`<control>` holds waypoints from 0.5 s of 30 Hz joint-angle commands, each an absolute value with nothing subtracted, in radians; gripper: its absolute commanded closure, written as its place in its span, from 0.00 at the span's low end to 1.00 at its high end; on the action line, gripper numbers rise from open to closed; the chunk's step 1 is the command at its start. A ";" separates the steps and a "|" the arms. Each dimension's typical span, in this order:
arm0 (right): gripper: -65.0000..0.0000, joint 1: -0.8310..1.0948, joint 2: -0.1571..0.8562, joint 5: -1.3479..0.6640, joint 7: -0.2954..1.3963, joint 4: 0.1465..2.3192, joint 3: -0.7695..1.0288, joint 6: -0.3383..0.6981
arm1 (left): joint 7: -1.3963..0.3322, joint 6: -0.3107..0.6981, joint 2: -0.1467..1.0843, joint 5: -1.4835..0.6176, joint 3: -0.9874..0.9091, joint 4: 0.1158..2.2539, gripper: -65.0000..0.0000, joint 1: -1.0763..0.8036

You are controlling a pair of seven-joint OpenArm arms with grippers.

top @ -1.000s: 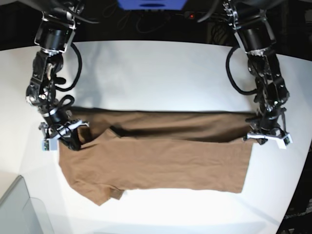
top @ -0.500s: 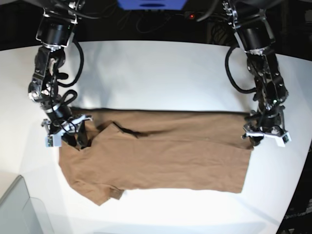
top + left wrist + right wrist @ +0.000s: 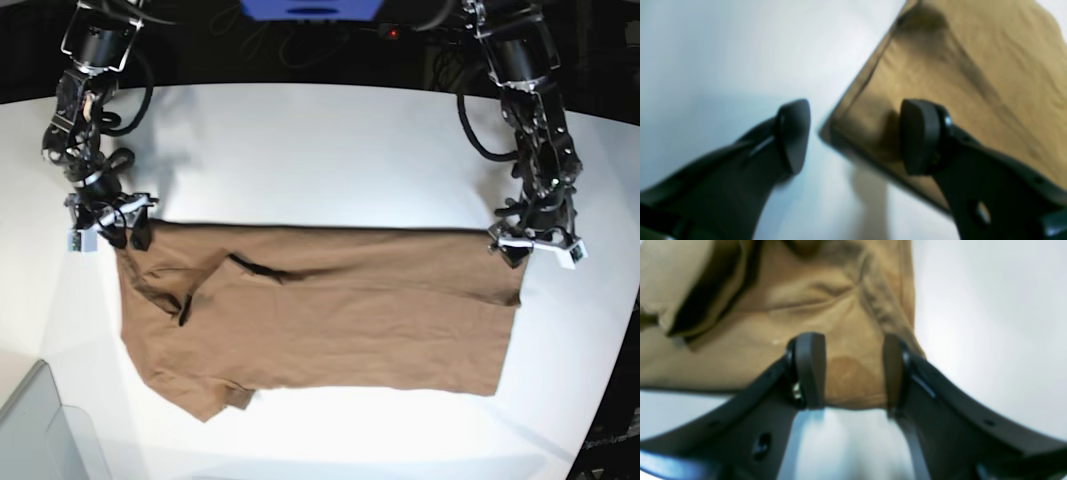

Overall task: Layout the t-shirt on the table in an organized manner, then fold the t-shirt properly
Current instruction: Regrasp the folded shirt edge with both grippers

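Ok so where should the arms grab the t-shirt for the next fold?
Probably the far long edge of the t-shirt, at its two end corners, coming down from above: that edge lies straight on the table, and the open left gripper and right gripper hover there.

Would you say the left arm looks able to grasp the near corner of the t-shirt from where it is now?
Probably yes. The left gripper is open, its fingers straddling the t-shirt corner on the bare table, with nothing between them.

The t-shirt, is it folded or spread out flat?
Folded: the t-shirt lies doubled lengthwise on the table, one sleeve poking out below.
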State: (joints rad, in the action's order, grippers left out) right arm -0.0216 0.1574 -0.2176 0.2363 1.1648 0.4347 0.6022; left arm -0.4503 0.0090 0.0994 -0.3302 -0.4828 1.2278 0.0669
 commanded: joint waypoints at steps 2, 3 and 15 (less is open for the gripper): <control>0.56 -0.012 0.182 -0.220 0.231 1.173 0.441 0.607 | -0.467 0.005 0.105 -0.326 -0.481 1.228 0.37 0.076; 0.56 0.007 0.189 -0.223 0.229 1.181 0.441 0.607 | -0.472 0.005 0.105 -0.328 -0.481 1.228 0.37 0.071; 0.56 0.183 0.205 -0.222 0.058 1.230 0.440 0.607 | -0.475 0.007 0.133 -0.334 -0.479 1.241 0.63 -0.045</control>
